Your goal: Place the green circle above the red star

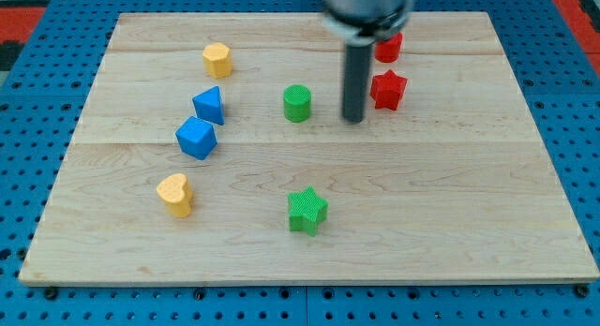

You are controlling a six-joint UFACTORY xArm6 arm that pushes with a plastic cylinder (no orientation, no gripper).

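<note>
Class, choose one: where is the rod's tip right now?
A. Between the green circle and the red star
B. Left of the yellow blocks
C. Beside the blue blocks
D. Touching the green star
A: my tip sits between the green circle and the red star, nearer the star.

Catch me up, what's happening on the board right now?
My tip is down on the wooden board, between the green circle on the view's left and the red star on the view's right, close beside the star. The circle sits level with the star, not yet above it. Another red block lies just above the star, partly hidden by the arm. The yellow, blue and green star blocks lie apart, farther left and below.
</note>
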